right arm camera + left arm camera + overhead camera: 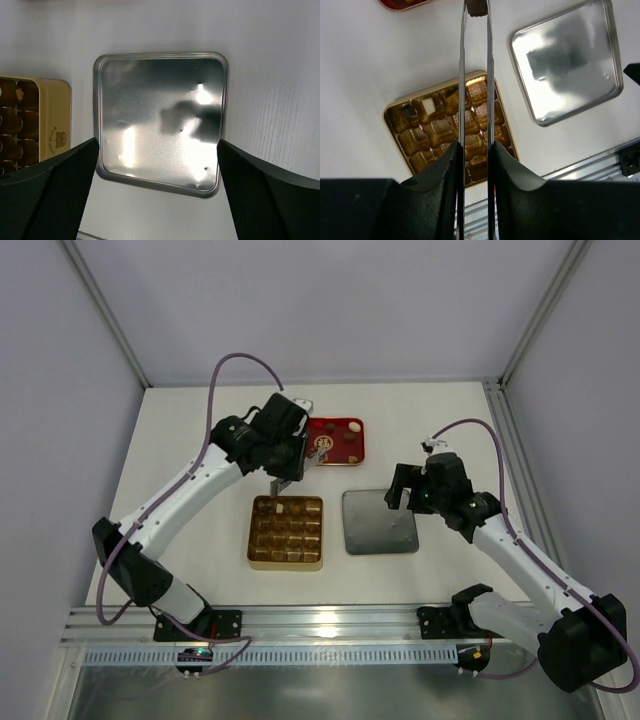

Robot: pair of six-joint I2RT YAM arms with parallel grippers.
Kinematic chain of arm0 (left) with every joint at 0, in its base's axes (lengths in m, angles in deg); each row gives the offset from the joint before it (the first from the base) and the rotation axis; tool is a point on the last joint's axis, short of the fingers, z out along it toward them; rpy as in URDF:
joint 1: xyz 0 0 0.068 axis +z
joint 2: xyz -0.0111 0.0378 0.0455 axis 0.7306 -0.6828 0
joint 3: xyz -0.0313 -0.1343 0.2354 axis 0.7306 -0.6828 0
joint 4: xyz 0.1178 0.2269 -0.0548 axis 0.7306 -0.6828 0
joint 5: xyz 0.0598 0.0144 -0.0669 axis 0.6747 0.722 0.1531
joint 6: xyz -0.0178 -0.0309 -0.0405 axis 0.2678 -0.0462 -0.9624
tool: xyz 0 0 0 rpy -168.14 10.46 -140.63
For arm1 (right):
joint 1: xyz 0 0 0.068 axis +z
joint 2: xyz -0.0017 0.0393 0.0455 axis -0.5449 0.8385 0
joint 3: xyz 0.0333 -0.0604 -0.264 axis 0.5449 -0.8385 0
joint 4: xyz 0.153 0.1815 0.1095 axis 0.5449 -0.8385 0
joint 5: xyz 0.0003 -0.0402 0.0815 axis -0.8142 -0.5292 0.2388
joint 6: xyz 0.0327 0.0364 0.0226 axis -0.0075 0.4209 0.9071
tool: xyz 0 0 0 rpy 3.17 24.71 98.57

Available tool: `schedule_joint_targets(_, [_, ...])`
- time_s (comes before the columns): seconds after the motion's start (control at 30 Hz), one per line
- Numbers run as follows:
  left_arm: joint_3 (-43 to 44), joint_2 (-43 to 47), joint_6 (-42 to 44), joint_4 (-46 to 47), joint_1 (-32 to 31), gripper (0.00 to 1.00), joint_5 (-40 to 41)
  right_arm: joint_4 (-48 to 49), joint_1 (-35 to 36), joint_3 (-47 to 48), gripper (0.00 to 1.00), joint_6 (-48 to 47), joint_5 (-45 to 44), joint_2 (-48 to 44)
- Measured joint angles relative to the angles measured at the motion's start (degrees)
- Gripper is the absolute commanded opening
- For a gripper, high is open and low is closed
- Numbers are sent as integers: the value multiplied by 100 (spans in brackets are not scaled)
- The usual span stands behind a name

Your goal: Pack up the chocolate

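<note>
My left gripper [283, 481] hangs over the far edge of the gold gridded box [285, 558]. In the left wrist view it [476, 145] is shut on long metal tweezers [462, 75], which pinch a dark brown chocolate piece [476, 6] at their tip. A cream-white piece [428, 104] and a dark piece [409, 111] lie in cells of the box [390, 111]. More chocolate [349, 438] sits on the red tray [322, 426]. My right gripper [405, 495] is open and empty above the silver lid [379, 525]; it also shows in the right wrist view [157, 144].
The silver lid [160, 120] lies flat to the right of the gold box [52, 120]. The red tray's edge [402, 4] shows at the top of the left wrist view. An aluminium rail [330, 625] runs along the table's near edge.
</note>
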Motion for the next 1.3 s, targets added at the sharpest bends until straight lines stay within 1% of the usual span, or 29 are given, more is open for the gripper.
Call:
schedule_joint_targets(0.13, [-734,754,-131,-31,-33,27,-138,63,0,0,100,28,15,74])
schedule_joint_targets(0.3, [-1471,1368,-236,-9,-142,28,-343,166,0,-39,100,107,24,101])
schedule_joint_targets(0.43, [-1928,1613,-321,48,-236,29,-470,205,0,-116,100,181,37,101])
schedule_joint_targets(0.6, [-2406,1685,-431,177,-341,30,-603,199,0,-127,100,201,39,94])
schedule_joint_targets(0.63, [-2468,1685,-439,195,-358,30,-623,199,0,-127,100,201,39,94])
schedule_joint_targets(0.87, [-2597,1687,-479,339,-404,41,-636,195,0,-131,100,201,39,94])
schedule_joint_targets(1.03, [-2597,1685,-481,341,-411,43,-535,199,0,-160,100,203,42,94])
schedule_joint_targets(1.07, [-2597,1687,-479,334,-411,44,-498,199,0,-162,100,203,42,94])
schedule_joint_targets(1.2, [-2583,1685,-476,280,-411,45,-374,203,0,-162,100,203,42,94])
schedule_joint_targets(1.3, [-2450,1685,-472,192,-413,47,-317,203,0,-162,100,203,42,94])
